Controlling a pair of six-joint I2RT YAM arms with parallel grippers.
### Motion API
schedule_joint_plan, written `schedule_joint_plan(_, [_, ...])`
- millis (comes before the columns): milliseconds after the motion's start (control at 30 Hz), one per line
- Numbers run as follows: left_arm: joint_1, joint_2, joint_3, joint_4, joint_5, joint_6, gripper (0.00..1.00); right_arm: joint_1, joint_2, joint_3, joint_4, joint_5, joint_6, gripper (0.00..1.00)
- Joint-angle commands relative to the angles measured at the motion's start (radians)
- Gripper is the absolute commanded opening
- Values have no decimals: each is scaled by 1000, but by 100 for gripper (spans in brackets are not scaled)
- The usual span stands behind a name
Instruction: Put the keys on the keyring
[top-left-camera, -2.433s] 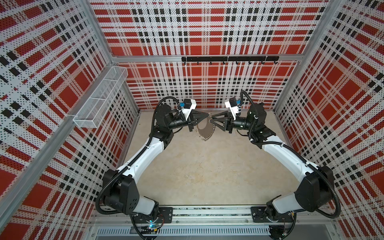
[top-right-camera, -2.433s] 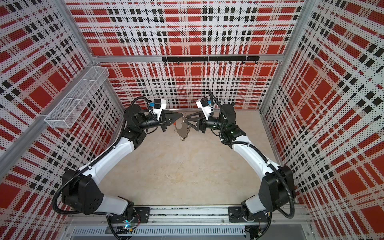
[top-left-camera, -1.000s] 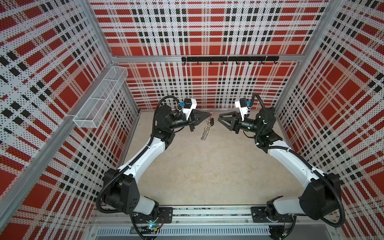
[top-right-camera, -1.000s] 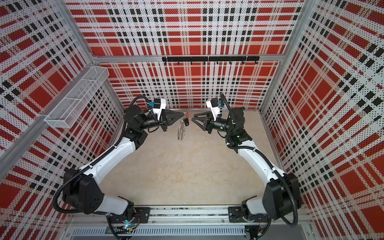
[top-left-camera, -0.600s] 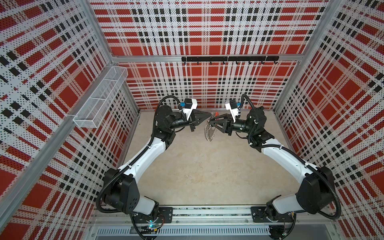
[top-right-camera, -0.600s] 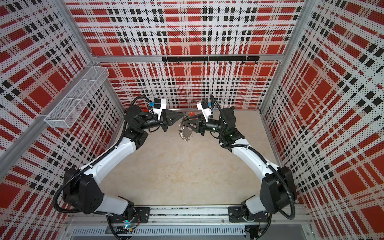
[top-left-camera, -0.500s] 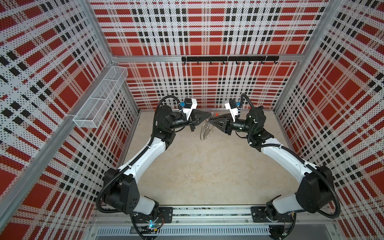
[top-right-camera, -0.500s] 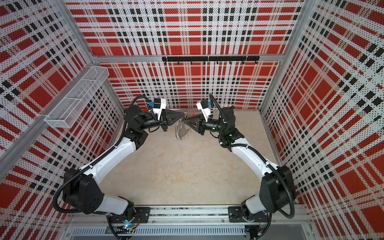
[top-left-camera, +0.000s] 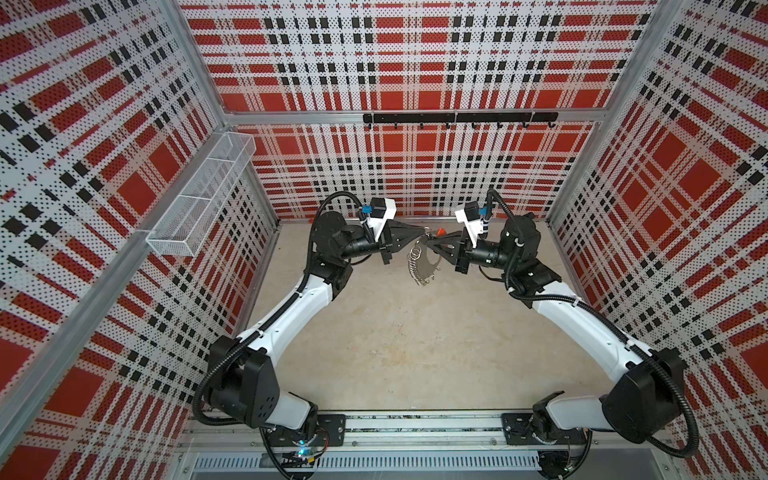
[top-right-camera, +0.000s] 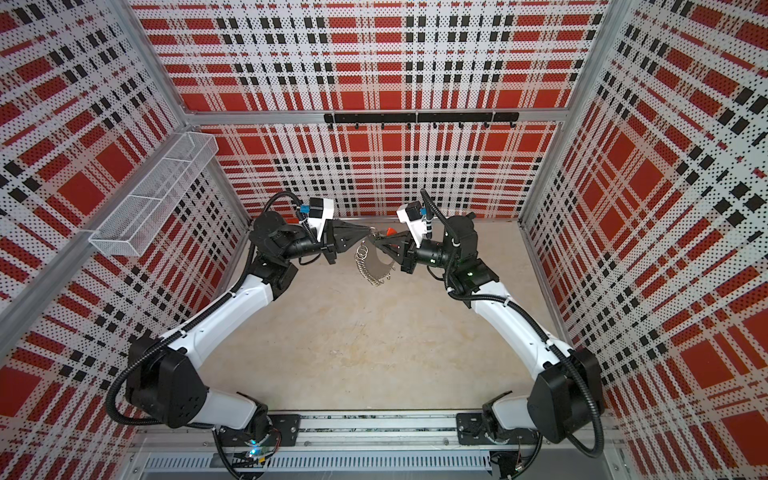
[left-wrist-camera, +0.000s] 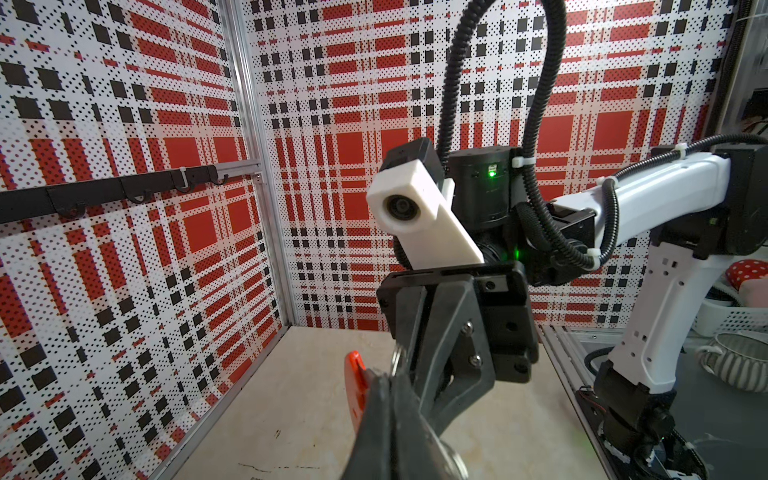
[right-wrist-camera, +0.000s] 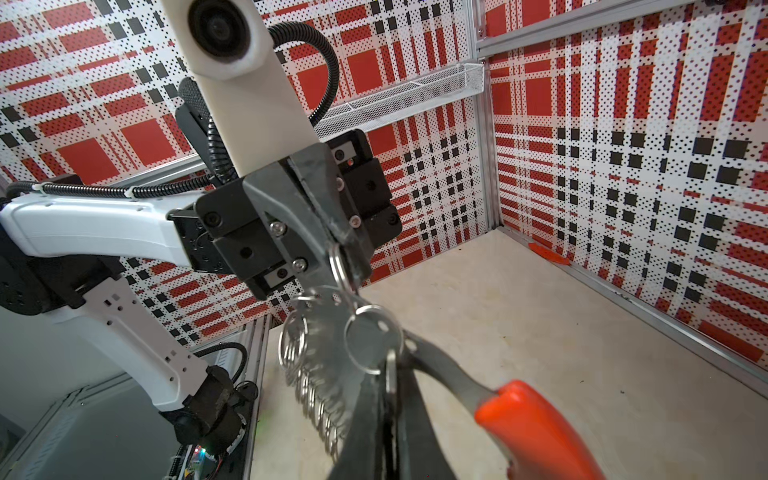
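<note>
Though tiny overhead, keyring (right-wrist-camera: 440, 370) close-up, R wrist

The keyring (right-wrist-camera: 332, 357) is blurred in the right wrist view, its red sleeve (right-wrist-camera: 536, 428) cut off at five o'clock, and the right gripper (right-wrist-camera: 390, 374) hides what it pinches.

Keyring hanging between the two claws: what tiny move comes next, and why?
Probably the right gripper should give a tiny, slow tug to test its grip. It and the left gripper are both shut on top of the keyring, which hangs above the table.
</note>
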Motion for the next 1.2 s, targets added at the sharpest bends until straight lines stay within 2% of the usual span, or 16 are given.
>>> schedule_joint_plan(0, [11,3,-7,28,-5,1,0,-15,-39,-16,-49,22,-51,5])
schedule_joint_plan(200, [12,12,-14,28,-22,10,0,-15,-62,-44,-50,34,-56,7])
schedule_joint_plan(267, [11,18,-19,28,-30,18,0,-15,-62,-49,-50,37,-57,24])
schedule_joint_plan(300, [9,21,-22,28,-37,21,0,-15,-64,-54,-53,42,-59,38])
schedule_joint_plan(367, [5,25,-31,28,-51,30,0,-17,-69,-66,-49,61,-60,48])
schedule_joint_plan(467, [-5,36,-52,28,-86,45,0,-26,-91,-106,-33,102,-50,54])
schedule_joint_plan(567, [-31,58,-75,28,-136,70,0,-45,-143,-192,14,193,-24,57])
schedule_joint_plan(733, [-101,139,-81,56,-207,80,0,-97,-260,-346,76,469,61,59])
schedule_joint_plan(833, [-150,203,-70,93,-241,65,0,-141,-309,-408,80,581,109,59])
schedule_joint_plan(1033, [-249,370,11,203,-294,3,0,-229,-360,-463,57,676,172,59])
schedule_joint_plan(1167, [-302,499,101,262,-294,-37,0,-272,-381,-487,43,686,191,60])
